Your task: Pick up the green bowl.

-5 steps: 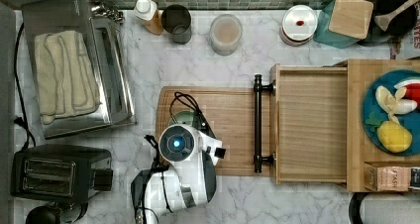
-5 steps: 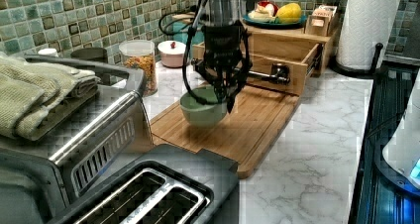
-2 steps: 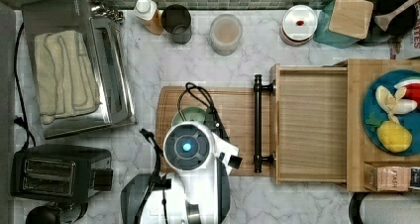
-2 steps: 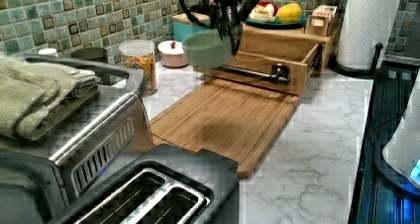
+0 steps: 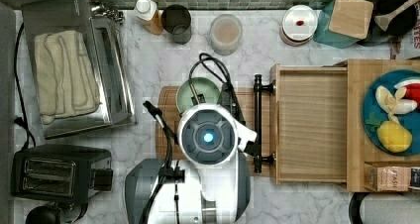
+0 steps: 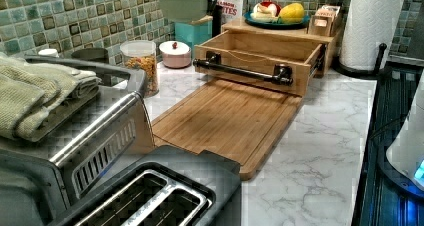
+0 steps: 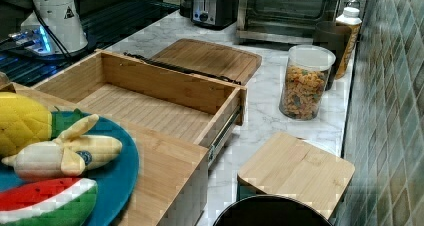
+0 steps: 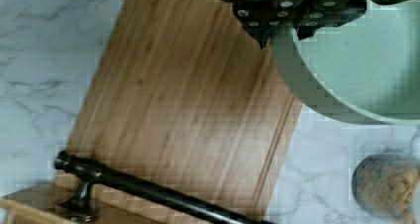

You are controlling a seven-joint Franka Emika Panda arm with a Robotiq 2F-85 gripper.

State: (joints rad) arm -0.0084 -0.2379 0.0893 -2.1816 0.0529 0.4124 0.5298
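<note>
1. Green bowl point(image 6: 182, 2) now high above the cutting board point(image 6: 227, 119), well clear of it in the left view; a second ago held a little above the board, then partway up. Lifted since, so pick-up judged essentially done.
2. In the top view, bowl seen partly under the arm point(image 5: 208, 137), over the board's far end.
3. Claw point(image 8: 285, 23) clenched on the bowl's rim in the wrist view (one finger inside the wall, dark body above it). Bowl level there, nothing inside it.
4. Board bare beneath; marble worktop point(image 6: 320, 151) around it unchanged.
5. Containers:
   - Wooden drawer point(image 7: 150, 103) pulled open, nothing in it.
   - Glass jar point(image 7: 305, 83) about full of coloured pasta.
   - Blue plate point(image 5: 384, 112) carrying toy fruit: banana, pineapple, watermelon slice.
   - Teal box point(image 5: 341, 23) shut under a square wooden lid; contents hidden.
   - Small pink pot point(image 6: 175, 54) with lid on.
   - Dark cup point(image 5: 177, 22); contents not readable.
6. Risk judged: one-sided rim hold, so tipping possible on any quick move.
</note>
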